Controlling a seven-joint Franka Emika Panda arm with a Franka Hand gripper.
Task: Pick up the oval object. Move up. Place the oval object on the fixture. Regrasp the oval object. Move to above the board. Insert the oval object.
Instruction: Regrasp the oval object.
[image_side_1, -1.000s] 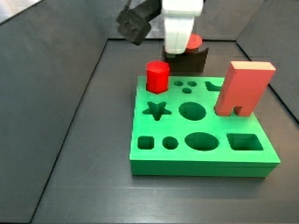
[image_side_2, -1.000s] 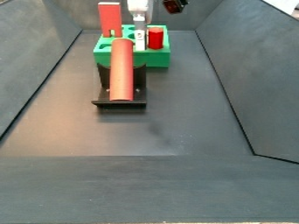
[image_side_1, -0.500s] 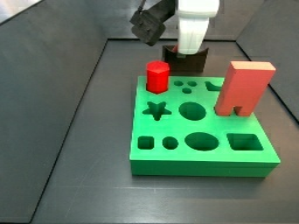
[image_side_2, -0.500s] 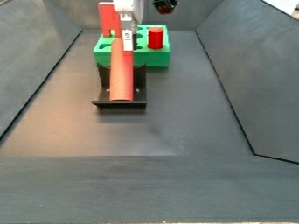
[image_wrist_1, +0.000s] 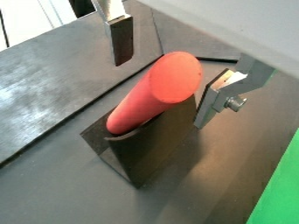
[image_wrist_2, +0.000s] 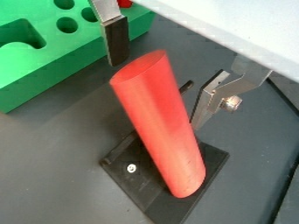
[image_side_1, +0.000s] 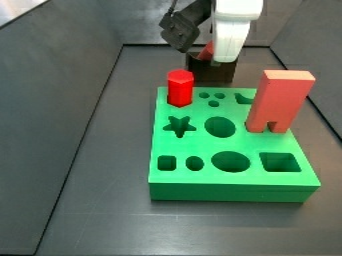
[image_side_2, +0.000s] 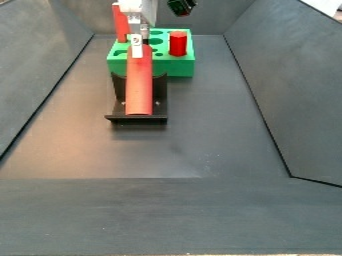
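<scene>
The oval object (image_wrist_1: 149, 94) (image_wrist_2: 159, 127) is a smooth red rod that leans tilted in the notch of the fixture (image_wrist_1: 149, 157) (image_wrist_2: 138, 169), a black bracket on the dark floor. My gripper (image_wrist_1: 163, 87) (image_wrist_2: 162, 80) is open at the rod's raised end. One finger (image_wrist_1: 121, 41) and the other finger (image_wrist_1: 219, 96) stand on either side of the rod with a gap to each. In a side view the rod (image_side_2: 138, 80) slopes up toward the board (image_side_2: 183, 63), with the gripper (image_side_2: 139, 36) at its far end. From the opposite side the gripper (image_side_1: 218, 58) hides part of the rod.
The green board (image_side_1: 227, 165) carries a short red hexagonal peg (image_side_1: 179, 87) and a tall salmon block (image_side_1: 278, 100). Its other cut-outs show open. The fixture (image_side_1: 214, 72) stands just behind the board. Sloped dark walls bound the floor on both sides.
The gripper has shifted sideways over the last second and now straddles the rod's raised end. The rod, fixture and board have not moved.
</scene>
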